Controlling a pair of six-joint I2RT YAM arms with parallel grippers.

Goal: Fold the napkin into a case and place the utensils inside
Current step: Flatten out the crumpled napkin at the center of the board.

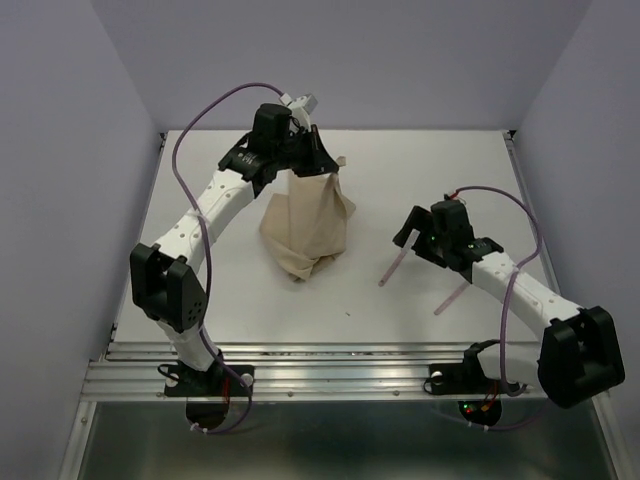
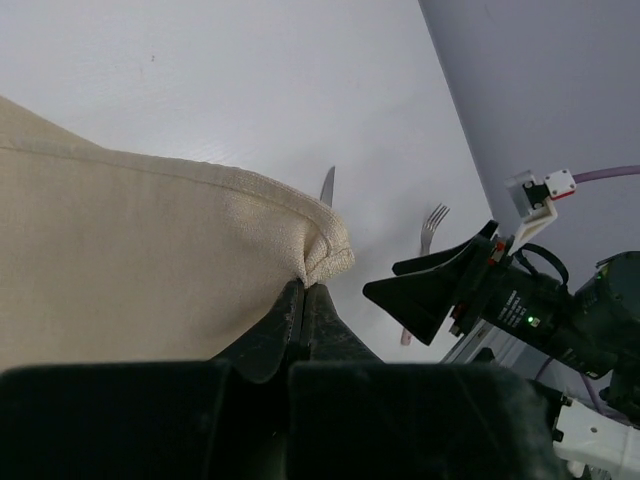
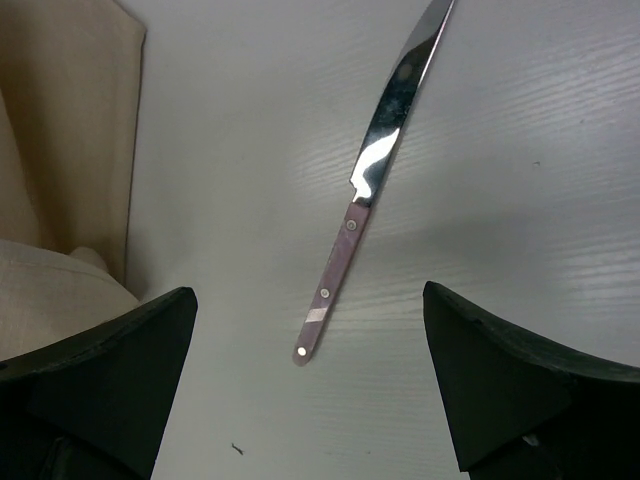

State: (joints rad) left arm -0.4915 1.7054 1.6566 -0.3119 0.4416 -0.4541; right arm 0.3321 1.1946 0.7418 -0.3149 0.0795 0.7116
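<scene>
As left pincer (image 2: 303,290) pinches napkin (image 1: 305,225) by a corner, cloth hangs limp, looks light | grab hems | right pincer (image 3: 307,292) spread above thin, probably slick knife (image 3: 385,130)

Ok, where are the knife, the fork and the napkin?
knife (image 3: 385,140): right wrist view, on the shiny blade.
fork (image 2: 433,222): left wrist view, on the tines.
napkin (image 1: 305,225): top view, middle of the hanging cloth.
</scene>
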